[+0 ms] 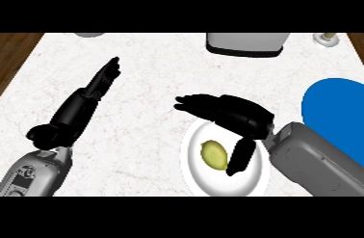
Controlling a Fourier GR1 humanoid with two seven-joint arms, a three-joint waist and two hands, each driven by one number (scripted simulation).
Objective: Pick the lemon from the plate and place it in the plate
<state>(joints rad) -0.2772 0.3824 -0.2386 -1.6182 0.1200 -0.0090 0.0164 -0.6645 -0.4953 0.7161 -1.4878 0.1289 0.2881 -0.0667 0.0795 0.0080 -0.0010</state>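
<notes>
Fingers (206,107) spread open, seemingly above the white plate (213,184), lemon (214,154) unheld below them.

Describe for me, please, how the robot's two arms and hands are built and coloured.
Each arm ends in a light grey, boxy forearm casing with a glossy black robot hand attached. The left robot hand has slender black fingers and a rounded thumb; its forearm shows small dark fittings. The right robot hand looks bulkier, on a smooth grey forearm. No cables show.
</notes>
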